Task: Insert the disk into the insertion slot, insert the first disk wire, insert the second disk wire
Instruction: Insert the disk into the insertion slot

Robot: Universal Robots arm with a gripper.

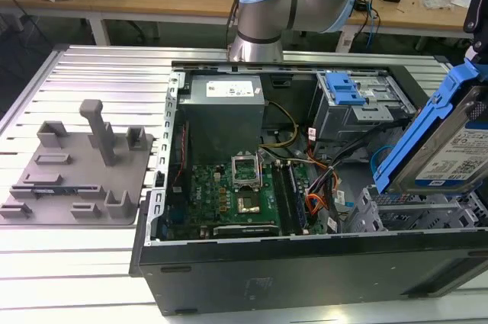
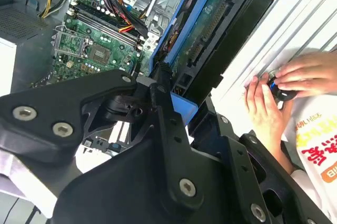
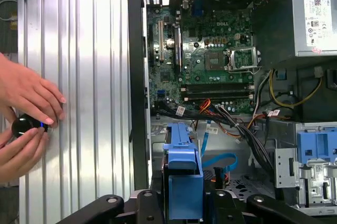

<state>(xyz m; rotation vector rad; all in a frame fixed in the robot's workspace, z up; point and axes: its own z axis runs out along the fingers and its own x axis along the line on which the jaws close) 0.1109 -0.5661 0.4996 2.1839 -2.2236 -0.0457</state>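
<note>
The disk (image 1: 446,149), a silver drive with a white label in a bright blue carrier, hangs tilted over the open computer case at the exterior view's right. My gripper (image 3: 184,203) is shut on the blue carrier (image 3: 184,174), gripping it from both sides; the second wrist view shows my gripper (image 2: 168,84) on the disk's (image 2: 202,29) edge. The insertion slot (image 1: 400,217), a grey perforated metal cage, lies just below the disk inside the case. A loose blue wire (image 3: 221,159) curls beside the cage.
A taller bay with a blue latch (image 1: 347,91) stands behind the cage. The motherboard (image 1: 240,187) and power supply (image 1: 225,110) fill the case's left part in the exterior view. A person's hands (image 3: 26,108) hold a small black knob on the table. A grey fixture plate (image 1: 76,171) lies at the exterior view's left.
</note>
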